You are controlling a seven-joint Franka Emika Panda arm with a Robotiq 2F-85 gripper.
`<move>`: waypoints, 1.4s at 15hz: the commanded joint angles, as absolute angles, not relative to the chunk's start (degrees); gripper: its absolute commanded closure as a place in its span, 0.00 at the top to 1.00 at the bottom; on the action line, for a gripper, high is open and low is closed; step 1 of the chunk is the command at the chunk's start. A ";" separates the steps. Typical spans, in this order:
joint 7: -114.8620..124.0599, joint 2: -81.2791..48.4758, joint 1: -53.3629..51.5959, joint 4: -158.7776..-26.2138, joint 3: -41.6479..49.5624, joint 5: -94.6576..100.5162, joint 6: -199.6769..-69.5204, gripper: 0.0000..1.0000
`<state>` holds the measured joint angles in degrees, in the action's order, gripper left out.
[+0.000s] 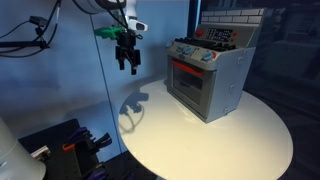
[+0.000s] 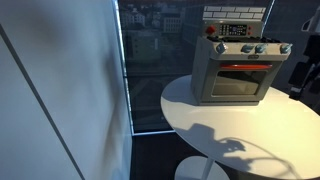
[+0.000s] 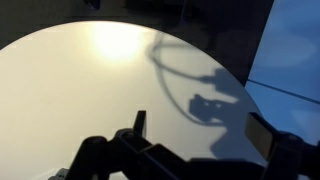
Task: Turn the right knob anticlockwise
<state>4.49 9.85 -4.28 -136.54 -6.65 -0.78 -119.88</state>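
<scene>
in an exterior view the gripper (image 1: 126, 62) hangs in the upper left-centre of the frame, above the left edge of the round white table (image 1: 240, 140). its fingers are spread and hold nothing. the wrist view shows them wide apart at the bottom, over bare tabletop and a dark shadow (image 3: 205, 105). further right, well apart from the gripper, the toy oven (image 1: 210, 80) stands on the table. the right knob (image 2: 283, 47) sits at the right end of the oven's top front panel, untouched.
</scene>
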 commanded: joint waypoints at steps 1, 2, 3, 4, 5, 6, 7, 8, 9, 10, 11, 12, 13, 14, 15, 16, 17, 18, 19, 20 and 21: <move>4.68 10.51 -4.44 -135.30 -6.14 -0.63 -119.62 1.00; 4.72 10.73 -4.40 -134.86 -6.09 -0.63 -119.57 1.00; 4.77 10.95 -4.34 -134.43 -6.02 -0.56 -119.50 1.00; 4.81 11.13 -4.30 -133.95 -5.95 -0.56 -119.59 1.00; 4.81 11.36 -4.25 -133.44 -5.85 -0.60 -119.59 1.00; 4.79 11.64 -4.18 -132.85 -5.69 -0.76 -119.59 1.00; 4.71 11.88 -4.14 -132.36 -5.53 -0.92 -119.57 1.00; 4.82 12.20 -4.01 -131.70 -5.32 -0.92 -119.61 1.00; 4.90 12.43 -3.91 -131.15 -5.10 -0.95 -119.68 1.00; 4.98 12.80 -3.76 -130.58 -4.81 -1.09 -119.81 1.00; 5.07 13.14 -3.62 -130.06 -4.54 -1.16 -120.05 1.00; 5.22 13.53 -3.39 -129.57 -4.19 -1.37 -120.39 1.00; 5.44 13.87 -3.08 -129.13 -3.83 -1.52 -120.92 1.00; 5.59 14.14 -2.79 -128.74 -3.47 -1.69 -121.46 1.00; 5.72 14.46 -2.49 -128.43 -3.10 -1.94 -122.05 1.00; 6.05 14.82 -2.05 -128.29 -2.72 -2.04 -123.04 1.00; 6.33 15.07 -1.66 -128.14 -2.27 -2.31 -124.04 1.00; 6.86 15.26 -1.24 -128.10 -1.88 -2.48 -125.17 1.00; 7.40 15.42 -0.79 -128.19 -1.47 -2.85 -126.63 1.00; 7.93 15.57 -0.31 -128.37 -1.08 -3.13 -128.19 1.00; 8.67 15.62 0.11 -128.52 -0.79 -3.30 -129.71 1.00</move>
